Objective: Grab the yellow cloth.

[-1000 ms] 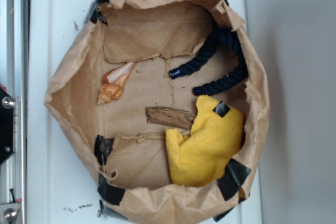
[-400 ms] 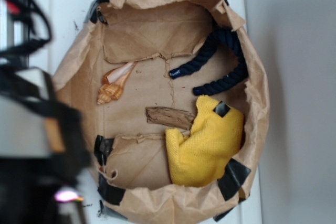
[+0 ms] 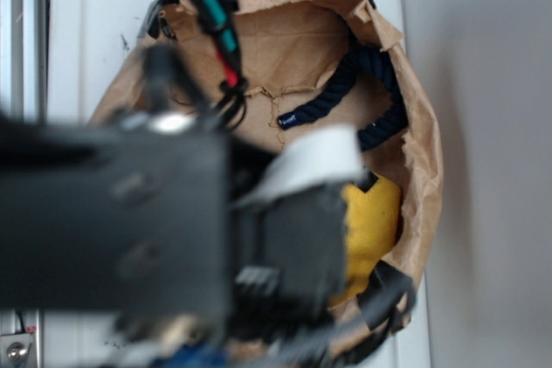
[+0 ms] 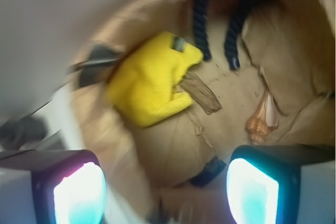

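The yellow cloth (image 4: 149, 80) lies crumpled on the floor of a brown paper bag, with a small black tape patch on its far corner. In the wrist view my gripper (image 4: 165, 192) hangs open above the bag floor. Its two glowing fingertips (image 4: 79, 195) stand wide apart with nothing between them, and the cloth is ahead and a little to the left, untouched. In the exterior view my blurred dark arm (image 3: 129, 221) covers the left part of the cloth (image 3: 373, 217). Only the cloth's right side shows there.
A dark navy rope (image 4: 220, 19) curls at the far end of the paper bag (image 3: 418, 127). A piece of brown wood (image 4: 202, 93) touches the cloth's edge. A seashell (image 4: 262, 119) lies to the right. Black tape (image 4: 207, 171) sits on the bag floor.
My arm has swung in from the left over the bag and now hides the seashell, the wood and part of the cloth in the exterior view. The objects have not moved.
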